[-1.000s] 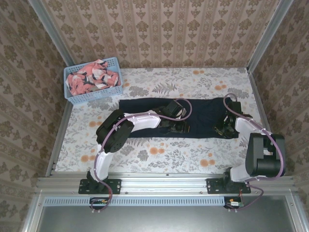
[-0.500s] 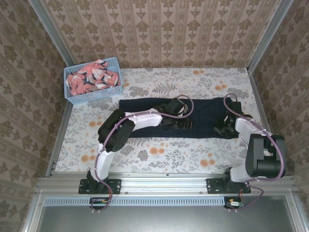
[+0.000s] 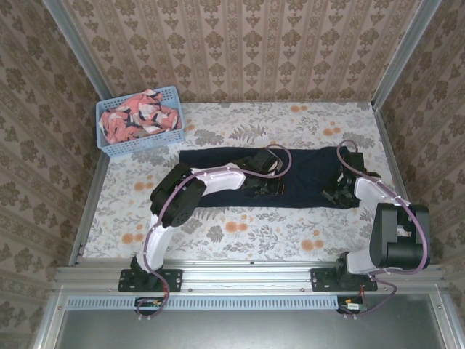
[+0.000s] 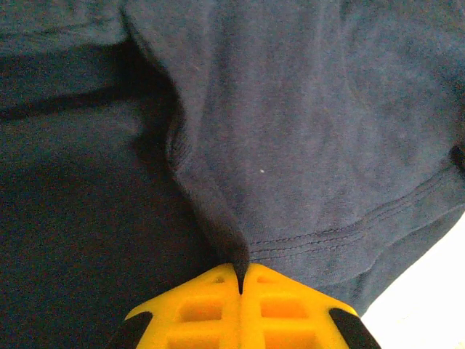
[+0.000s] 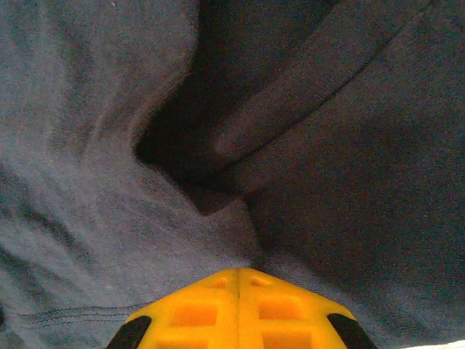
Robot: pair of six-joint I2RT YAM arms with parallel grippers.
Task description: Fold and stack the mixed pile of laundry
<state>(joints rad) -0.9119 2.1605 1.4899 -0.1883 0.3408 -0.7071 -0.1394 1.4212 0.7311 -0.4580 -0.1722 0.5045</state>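
the left gripper has its yellow fingers clenched on a pinched ridge of the navy garment near its hem. the right gripper is likewise clamped on a fold of it. the garment lies spread across the table, and the printed garment is heaped in the basket. the cloth looks soft, light and limp, so it is best held at hems or corners.

Blue basket on floral tablecloth
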